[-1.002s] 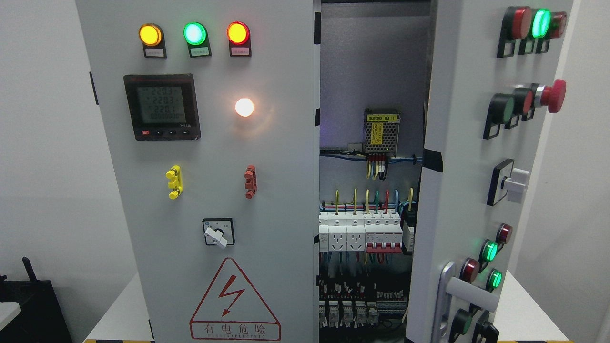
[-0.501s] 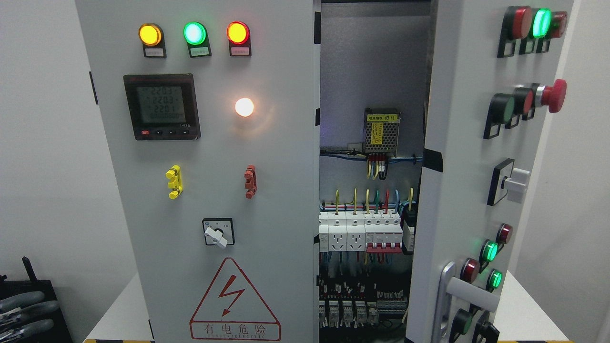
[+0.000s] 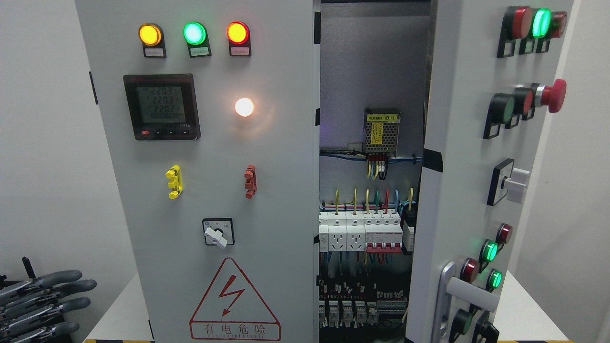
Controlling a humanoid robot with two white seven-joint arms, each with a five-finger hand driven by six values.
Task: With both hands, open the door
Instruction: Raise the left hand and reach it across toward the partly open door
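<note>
White wall behind boxy cabinet door (image 3: pixel 472 190) (ajar).

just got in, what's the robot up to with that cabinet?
It is working on a grey electrical cabinet with two doors. The right door, studded with buttons and lamps, already stands ajar, showing breakers and coloured wiring inside. The left door, with the digital meter and the red warning triangle, is shut. The robot's left hand, grey fingers spread and holding nothing, shows at the lower left corner, clear of the cabinet. The right hand is out of view. Nothing is touching either door or the silver lever handle.
</note>
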